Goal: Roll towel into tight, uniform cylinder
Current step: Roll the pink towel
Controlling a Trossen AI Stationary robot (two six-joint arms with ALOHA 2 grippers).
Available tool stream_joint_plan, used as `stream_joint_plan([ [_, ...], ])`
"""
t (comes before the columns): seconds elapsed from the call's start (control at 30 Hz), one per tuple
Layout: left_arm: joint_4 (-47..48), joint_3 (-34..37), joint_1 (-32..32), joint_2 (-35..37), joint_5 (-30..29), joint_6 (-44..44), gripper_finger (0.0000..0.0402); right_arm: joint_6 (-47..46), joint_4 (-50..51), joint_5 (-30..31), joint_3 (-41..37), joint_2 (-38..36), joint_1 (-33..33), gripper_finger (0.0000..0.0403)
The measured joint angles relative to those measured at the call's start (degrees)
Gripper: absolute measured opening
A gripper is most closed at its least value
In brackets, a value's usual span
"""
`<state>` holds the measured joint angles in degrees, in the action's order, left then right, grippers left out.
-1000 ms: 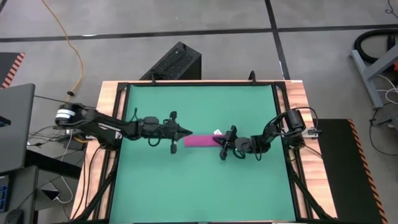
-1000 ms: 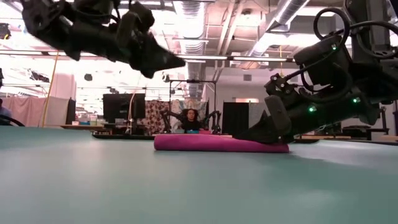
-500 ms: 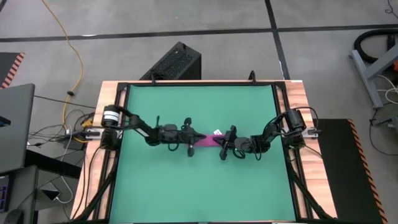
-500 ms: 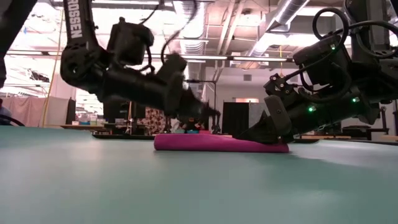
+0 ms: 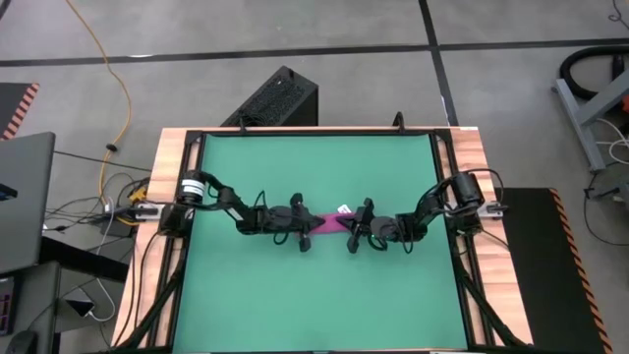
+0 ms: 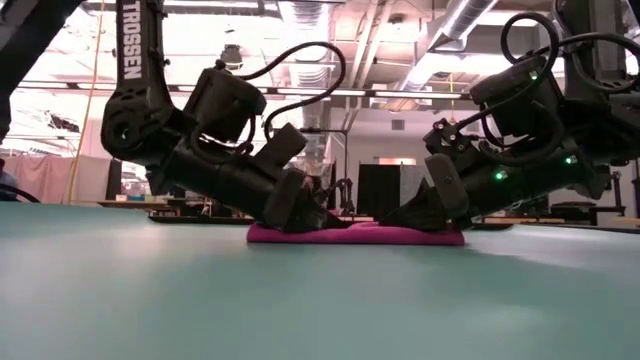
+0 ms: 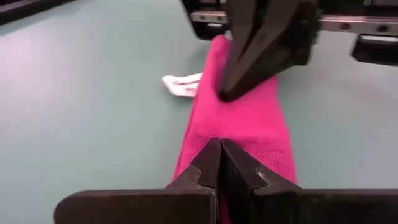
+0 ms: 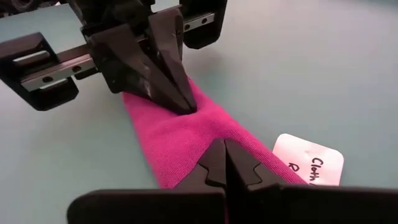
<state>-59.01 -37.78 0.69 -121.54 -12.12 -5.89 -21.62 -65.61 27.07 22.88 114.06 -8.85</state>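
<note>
The magenta-pink towel (image 5: 330, 222) lies as a short, flattened roll on the green mat (image 5: 314, 285) at mid-table, its length running left to right. Its white tag (image 5: 344, 209) lies on the mat at the far side. My left gripper (image 5: 316, 224) is shut with its tips on the roll's left part. My right gripper (image 5: 347, 225) is shut with its tips on the roll's right part. The two grippers face each other tip to tip, a short stretch of cloth (image 6: 360, 233) between them. My left gripper presses its shut fingertips (image 7: 219, 163) down on the roll's top, on its left part (image 7: 242, 134). It slants down from the table's left, along the roll. The roll lies on the mat, dented under the tips. Whether cloth sits between the fingers I cannot tell. My right gripper presses its shut fingertips (image 8: 224, 159) down on the roll's top, on its right part (image 8: 193, 140), near the tag (image 8: 309, 163). It slants down from the table's right, along the roll. The cloth lies on the mat and narrows between the two grippers.
Bare green mat lies all around the towel, bounded by a black frame and wooden table edges (image 5: 177, 147). A black box (image 5: 275, 98) stands on the floor beyond the far edge. The low view shows the room behind with a person (image 6: 306, 190) far off.
My left gripper has gone toward the table's right edge and down, from above the roll's left end onto the roll's left part. The roll now stands lower and flatter in the low view, its left part pressed down; its right end has stayed under my right gripper.
</note>
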Motion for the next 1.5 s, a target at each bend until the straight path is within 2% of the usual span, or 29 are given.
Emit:
stream_joint_plan([
  [0.23,-0.71,2.72,0.00,0.07,0.00,-4.70,0.0000,-2.32,3.04,-0.23,0.21,-0.07,-0.12,0.0011],
  [0.5,-1.42,3.11,-0.36,0.01,-0.04,-5.98,0.0000,-2.27,2.37,-0.24,0.08,0.02,-0.14,0.0011],
  [0.6,-1.39,3.18,-0.37,0.01,0.05,-6.21,0.0000,1.98,-1.46,0.09,-0.18,-1.54,-0.65,0.0011],
  [0.83,-1.44,3.28,-0.33,0.01,1.16,-6.56,0.0000,7.82,-2.40,0.83,-0.21,-8.00,-0.36,0.0011],
  [1.03,-1.75,3.33,-0.33,0.01,1.42,-6.52,0.0000,10.81,-3.00,-1.20,2.83,-8.69,1.22,0.0011],
  [1.13,-1.77,3.35,-0.33,0.01,1.64,-6.51,0.0000,11.43,2.37,-3.09,5.14,-8.68,2.56,0.0011],
  [1.33,-1.77,3.35,-0.35,0.01,1.79,-6.04,0.0000,7.97,16.19,-2.79,6.35,-8.70,4.93,0.0011],
  [1.5,-1.79,3.35,-0.35,0.01,1.84,-5.82,0.0000,1.69,20.22,-0.10,3.60,-8.92,6.07,0.0011],
])
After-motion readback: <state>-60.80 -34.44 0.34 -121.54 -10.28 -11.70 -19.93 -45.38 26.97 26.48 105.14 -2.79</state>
